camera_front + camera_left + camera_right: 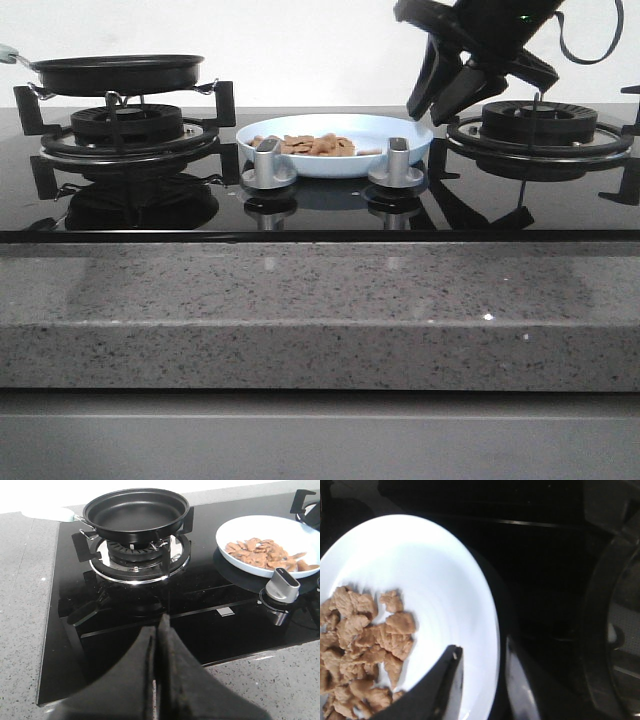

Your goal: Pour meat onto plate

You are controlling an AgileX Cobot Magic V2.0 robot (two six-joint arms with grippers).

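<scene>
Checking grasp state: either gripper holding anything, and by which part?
Nothing held. Left gripper is shut and empty; right gripper is open astride the plate rim.

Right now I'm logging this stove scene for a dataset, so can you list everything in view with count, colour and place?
frying pan: one, black, empty, on the left burner.
burners: two, black with metal rings, left and right on the hob.
plate: one, pale blue-white, on the glass between the burners.
meat: many small orange-brown pieces, piled on the plate's left part.
knobs: two, silver, on the glass in front of the plate.
hob: one, glossy black glass, set in the counter.
counter: one, speckled grey stone, along the front.
left pincer: black, fingers together, above the hob's front edge.
right pincer: black, fingers apart, straddling the plate's right rim.
</scene>
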